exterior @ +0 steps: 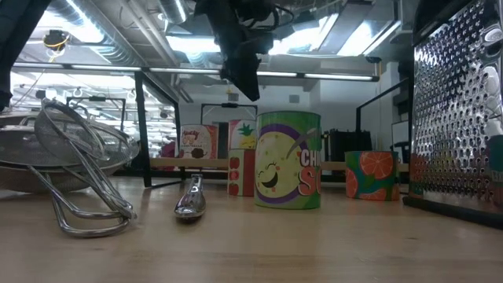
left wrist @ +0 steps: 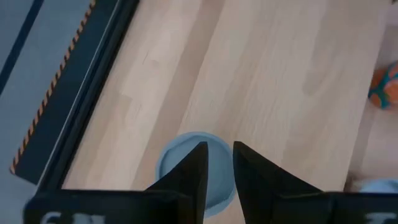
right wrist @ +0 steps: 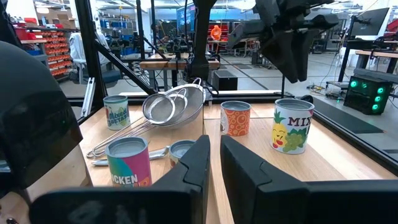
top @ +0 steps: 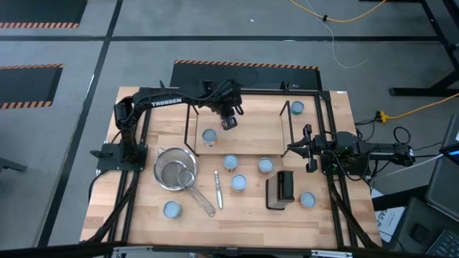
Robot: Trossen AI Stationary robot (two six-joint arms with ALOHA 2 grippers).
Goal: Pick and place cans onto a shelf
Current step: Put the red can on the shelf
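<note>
Cans lie scattered in the high view: one small round tin with a pale blue top (top: 209,135) sits on the flat light-wood shelf with black wire end frames (top: 247,140), left of centre in the frame, another is there hidden under the left gripper, and the others (top: 230,163) rest on the wooden bench (top: 323,222) around the round metal mesh strainer (top: 176,172) and the small black box (top: 282,188). The left gripper (top: 229,122) hangs over the shelf just right of and above the first can; the right gripper (top: 297,148) waits at the shelf's right end.

In the low view the left arm's dark gripper (exterior: 242,67) hangs from the top centre, clear of everything, above a green and yellow labelled can (exterior: 288,159).

The left wrist view shows its fingers (left wrist: 189,177) set narrowly apart with nothing between them, the blue can top (left wrist: 194,168) just behind and below them on the pale board.

In the right wrist view the right fingers (right wrist: 198,163) stand close together, holding nothing, with cans and the strainer on the bench beyond.

This looks like the release step: two cans are placed and the left gripper is clear of them. Next, the left arm would need to swing to a can on the bench, spread its fingers wider and come down around it.
</note>
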